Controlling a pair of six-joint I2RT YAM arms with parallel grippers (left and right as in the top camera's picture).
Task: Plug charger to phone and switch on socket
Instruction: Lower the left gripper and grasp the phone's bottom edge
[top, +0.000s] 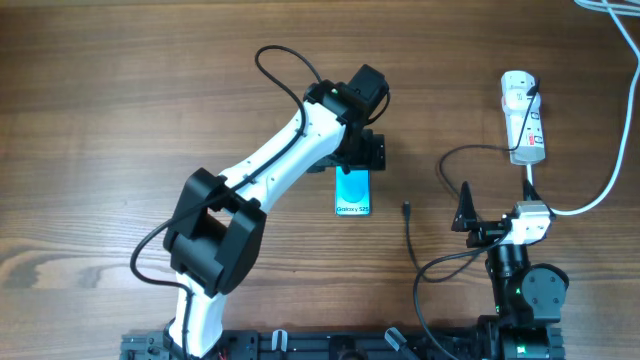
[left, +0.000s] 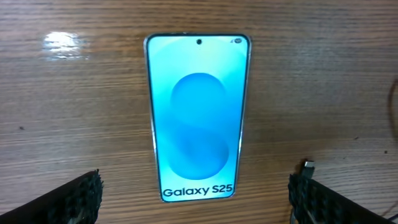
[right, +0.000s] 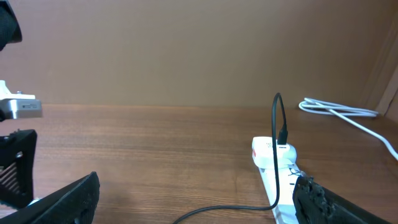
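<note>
The phone lies flat at the table's middle, teal screen up, "Galaxy S25" at its near end. It lies in the middle of the left wrist view. My left gripper hovers over the phone's far end, open and empty. The charger's black plug tip lies on the wood just right of the phone, also in the left wrist view; its cable runs to the socket at far right. My right gripper is open and empty, near the socket.
A thick white cord curves from the table's far right corner down past the socket towards the right arm; it also shows in the right wrist view. The charger cable loops over the wood in front of my right gripper.
</note>
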